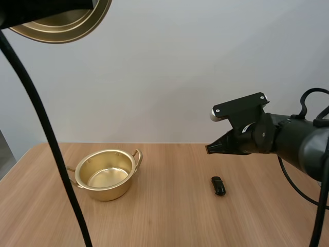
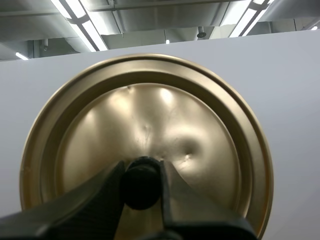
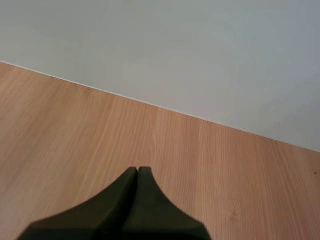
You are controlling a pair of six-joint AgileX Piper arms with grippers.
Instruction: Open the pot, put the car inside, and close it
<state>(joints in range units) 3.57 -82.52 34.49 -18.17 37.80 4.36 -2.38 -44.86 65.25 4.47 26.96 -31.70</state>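
The pot stands open on the wooden table, its two handles at roughly 9 and 2 o'clock on the rim and its inside bare. Its lid hangs high at 11 o'clock in the high view, well clear of the pot. In the left wrist view the left gripper pinches the lid's black knob between its two fingers, the golden disc facing the camera. The car, small and dark, lies on the table at 3 o'clock from the pot and well apart from it; which end is its front is hard to tell. The right gripper hovers above the table at about 11 o'clock from the car, not touching it, its fingers pressed together into one wedge with nothing between them.
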